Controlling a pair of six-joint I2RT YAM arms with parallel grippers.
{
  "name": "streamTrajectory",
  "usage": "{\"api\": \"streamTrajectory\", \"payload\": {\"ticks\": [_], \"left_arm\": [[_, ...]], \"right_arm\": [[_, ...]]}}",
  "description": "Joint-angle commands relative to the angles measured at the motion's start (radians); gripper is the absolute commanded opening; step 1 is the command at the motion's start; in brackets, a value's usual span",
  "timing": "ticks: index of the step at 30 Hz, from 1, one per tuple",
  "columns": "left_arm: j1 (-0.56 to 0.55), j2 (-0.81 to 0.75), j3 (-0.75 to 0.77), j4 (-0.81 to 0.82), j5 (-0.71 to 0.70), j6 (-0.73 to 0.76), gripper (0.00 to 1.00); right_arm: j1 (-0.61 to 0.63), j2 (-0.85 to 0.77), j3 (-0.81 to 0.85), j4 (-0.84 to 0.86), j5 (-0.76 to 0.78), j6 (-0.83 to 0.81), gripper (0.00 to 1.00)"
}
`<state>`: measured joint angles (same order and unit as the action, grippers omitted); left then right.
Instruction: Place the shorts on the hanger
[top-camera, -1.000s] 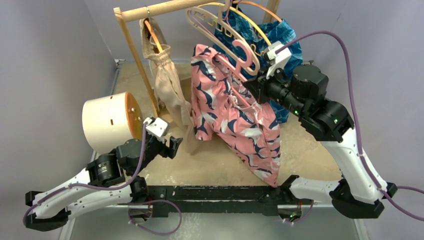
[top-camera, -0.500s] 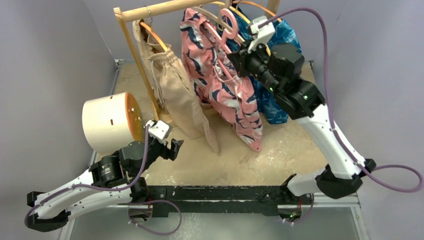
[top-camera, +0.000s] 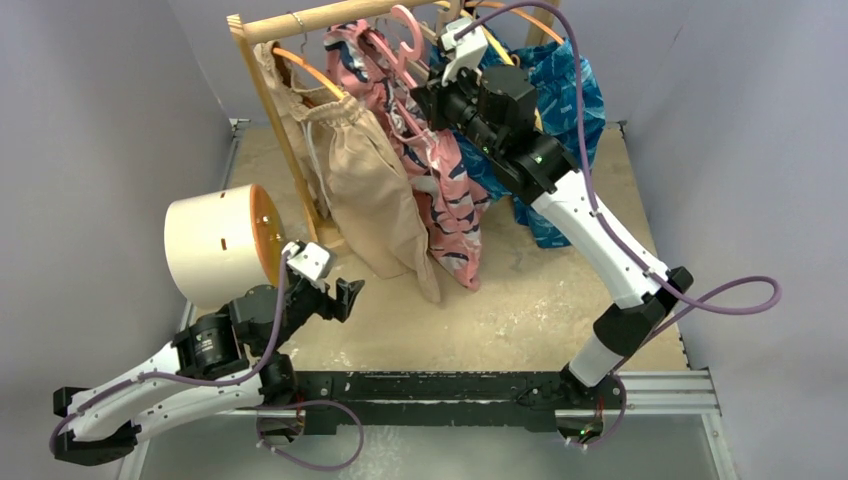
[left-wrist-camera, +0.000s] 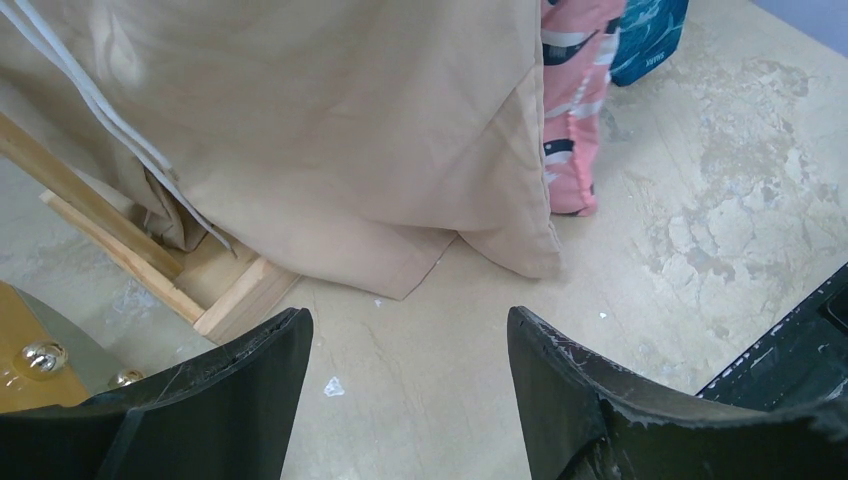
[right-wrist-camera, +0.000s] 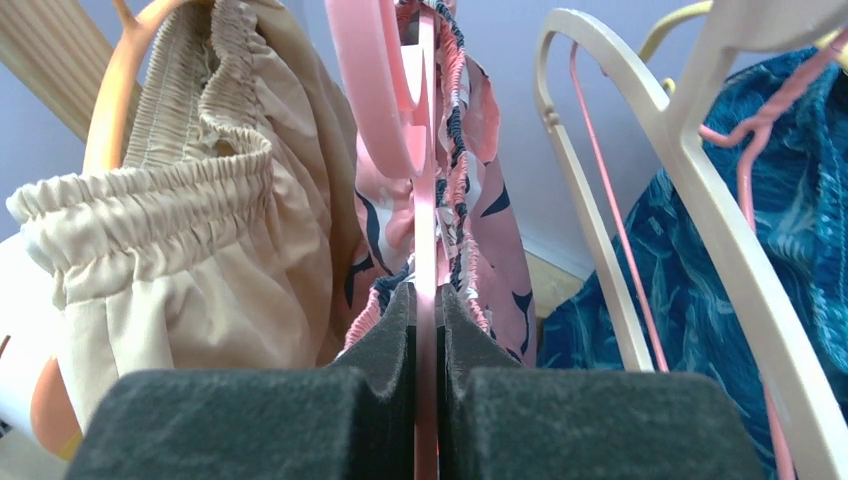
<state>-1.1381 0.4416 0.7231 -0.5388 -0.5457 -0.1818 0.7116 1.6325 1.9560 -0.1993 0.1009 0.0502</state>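
Observation:
The pink leafy-print shorts (top-camera: 445, 190) hang on the pink hanger (top-camera: 404, 40), held up at the wooden rail (top-camera: 320, 17) between the beige shorts and the blue shorts. My right gripper (top-camera: 425, 95) is shut on the pink hanger (right-wrist-camera: 427, 250), edge-on between its pads, with the shorts' waistband (right-wrist-camera: 470, 190) gathered around it. The hanger's hook (right-wrist-camera: 375, 90) rises above. My left gripper (top-camera: 350, 296) is open and empty, low over the table; in its wrist view (left-wrist-camera: 405, 330) the beige shorts' hem (left-wrist-camera: 572, 150) hangs ahead.
Plain beige shorts (top-camera: 375, 195) hang on an orange hanger (top-camera: 300, 62) at the left. Blue patterned shorts (top-camera: 555, 110) and a beige hanger (right-wrist-camera: 640, 200) are on the right. A white cylinder (top-camera: 215, 245) lies at the left. The rack's wooden foot (left-wrist-camera: 200, 290) lies ahead of the left gripper.
My right arm has carried the hanger with the pink shorts back and to the left, to the rail. The beige shorts have swung. The left gripper has barely moved.

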Motion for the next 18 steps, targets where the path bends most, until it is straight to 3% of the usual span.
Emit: {"api": "streamTrajectory", "payload": {"ticks": [1,18], "left_arm": [[0.005,-0.022,-0.004,0.055,0.009,-0.004,0.71],[0.005,-0.032,-0.005,0.053,0.010,0.005,0.71]], "right_arm": [[0.010,-0.012,0.068,0.234,-0.019,-0.020,0.00],[0.100,0.176,0.239,0.317,0.054,-0.064,0.00]]}}
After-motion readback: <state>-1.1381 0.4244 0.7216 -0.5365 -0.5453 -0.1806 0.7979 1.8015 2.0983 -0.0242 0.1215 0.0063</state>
